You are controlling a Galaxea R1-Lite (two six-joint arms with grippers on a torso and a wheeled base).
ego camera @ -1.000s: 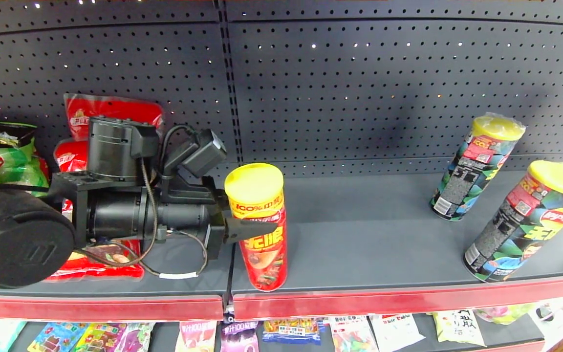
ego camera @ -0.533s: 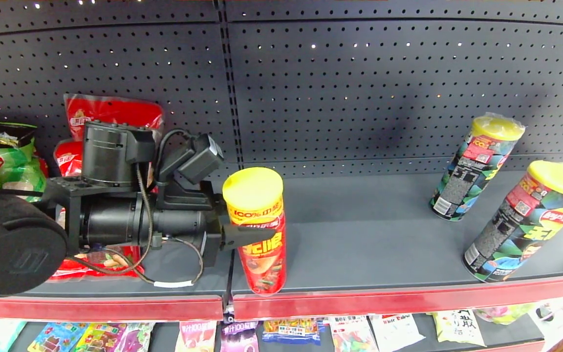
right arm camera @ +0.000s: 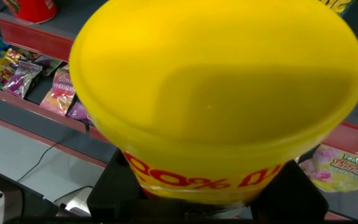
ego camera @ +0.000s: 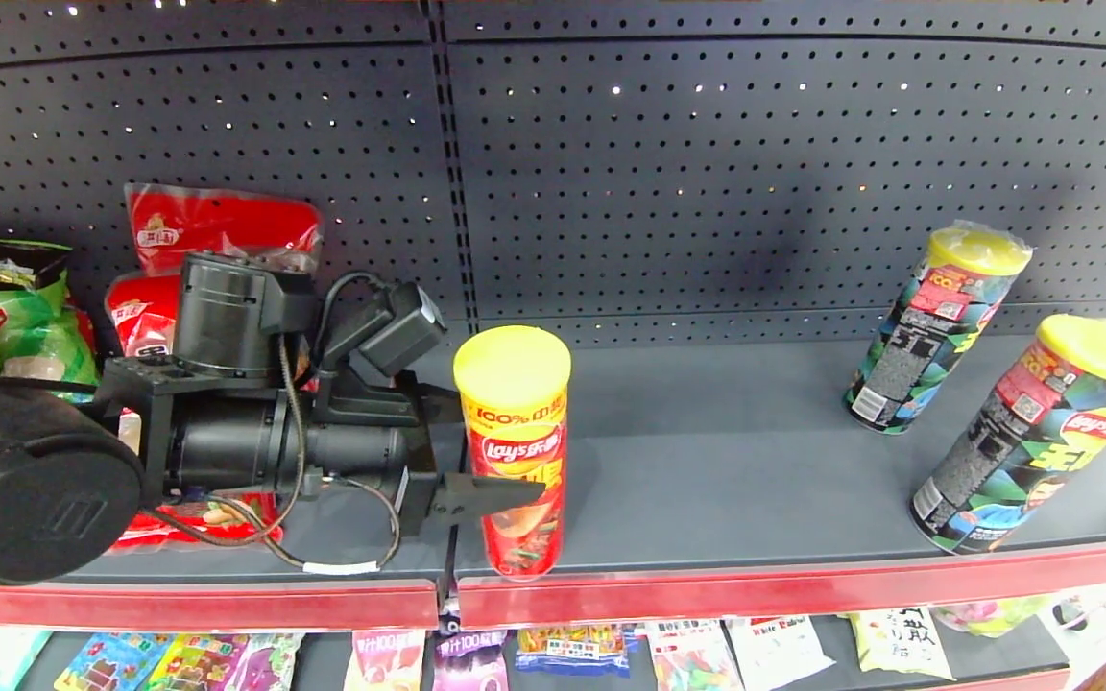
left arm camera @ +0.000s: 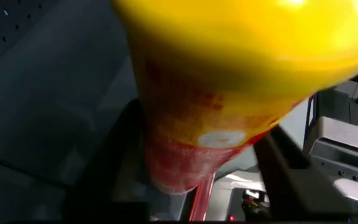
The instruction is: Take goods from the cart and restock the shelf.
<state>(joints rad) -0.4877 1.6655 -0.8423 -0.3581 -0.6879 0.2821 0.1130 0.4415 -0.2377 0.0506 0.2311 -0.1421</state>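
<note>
1. Head view. The left tool brackets the red canister, which stands upright on the shelf, just behind the red front rail. One finger crosses the front of the can and the other lies behind it. The jaws appear parted wider than the can, so the grip is judged slack. The far patterned canister and the near patterned canister stand well apart to the right. Red bags lie behind the arm. By judgement, the step in hand is the release of a placed can.

2. Left wrist view. The red canister sits between the tool's fingers, with a lit gap on one flank, consistent with a grip let go. The next move calls for a straight withdrawal along the fingers' own line. A brush could tip the can, which stands close to the shelf lip.

3. Right wrist view. The right tool is clamped about a second canister, lid toward the camera, with dark fingers on both flanks. Packets lie on a lower shelf beneath. This can is judged next for the bare stretch of shelf.
</note>
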